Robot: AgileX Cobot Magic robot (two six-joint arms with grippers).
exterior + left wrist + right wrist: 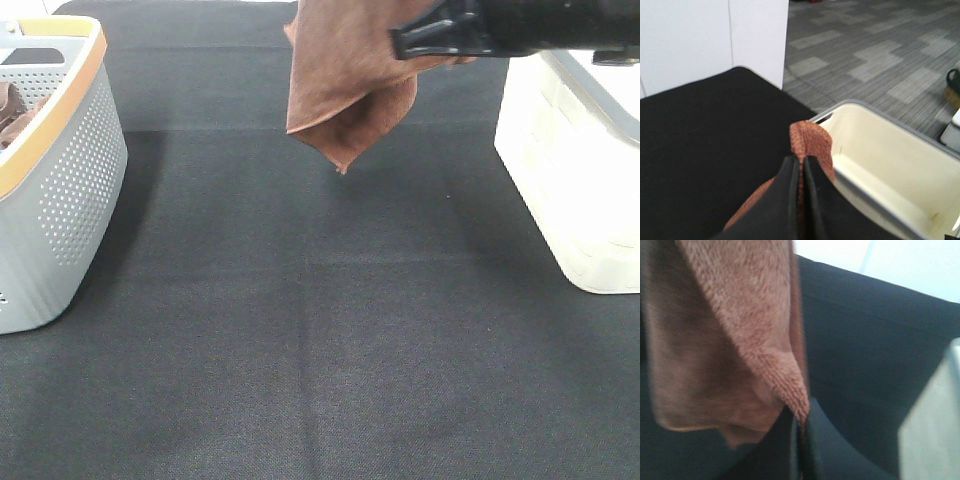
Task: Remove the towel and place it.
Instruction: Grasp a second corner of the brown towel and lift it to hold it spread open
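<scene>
Towel: A reddish-brown towel (345, 80) hangs in the air over the far middle of the table (300, 330). It droops in loose folds, with its lowest corner pointing down and clear of the surface.
Position: The towel is between the grey basket (70, 170) on the left and the cream bin (570, 180) on the right. It is nearer the bin and touches neither.
Left gripper: In its wrist view, the left gripper (801, 162) is pinched tight on a fold of the towel (812, 140). The fabric bulges up from between the two dark fingers (785, 200).
Right gripper: The right gripper (801, 427) is clamped on a hemmed edge of the towel (740, 315), and the rest of the cloth hangs beside it.
Overhead view: A black arm (520, 25) reaches in from the upper right and meets the towel at its top edge. It is the right arm.
Basket: The grey basket has perforated walls and an orange rim. It stands at the table's left edge with a bunched brown cloth (12, 110) inside.
Bin: The left wrist view shows the open bin (880, 165) just beyond the pinched fold.
Setting: The table has a dark fabric cover, and a grey patterned floor (880, 50) lies beyond it.
</scene>
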